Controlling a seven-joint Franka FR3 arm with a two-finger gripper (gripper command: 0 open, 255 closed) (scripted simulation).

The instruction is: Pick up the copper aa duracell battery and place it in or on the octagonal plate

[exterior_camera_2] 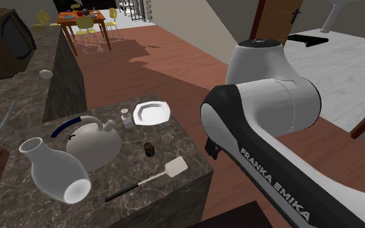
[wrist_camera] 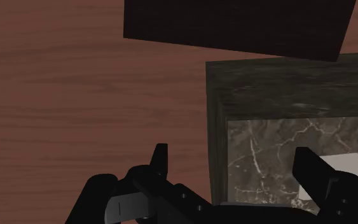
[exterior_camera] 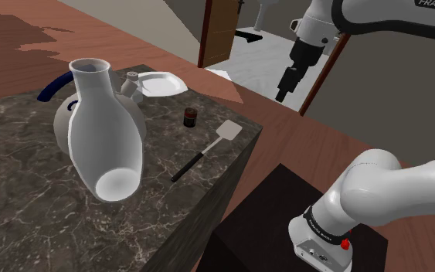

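- Dark marbled worktop (exterior_camera: 22,193) over a reddish plank floor (exterior_camera: 300,147); the arm's stand (wrist_camera: 234,25) is a dark box set against the worktop's side.
- Claw (exterior_camera: 287,91) hangs high in the air off the worktop, past its edge and above the floor. In the wrist view the claw (wrist_camera: 231,150) has its fingers (wrist_camera: 160,159) spread well apart with nothing between them.
- Battery (exterior_camera: 189,117): a small dark, brownish cylinder standing upright, so its long axis is vertical. It sits on the worktop, below the claw and well apart from it, inward of the edge.
- Octagonal plate (exterior_camera: 161,83), white, lies farther from the claw than the battery does, near the worktop's far corner. Nothing lies on it.
- Spatula (exterior_camera: 208,147), white head and black handle, lies flat near the battery on the claw's side; its head (wrist_camera: 336,168) shows beside one finger.
- Beyond the battery from the claw: a large white vase (exterior_camera: 103,131) standing upright, a kettle (exterior_camera_2: 90,139) and a small shaker (exterior_camera_2: 126,117) just beside the plate.
- Judgement: the move is inward over the edge, then straight down; the air above the battery is free, but the spatula head crowds one side.
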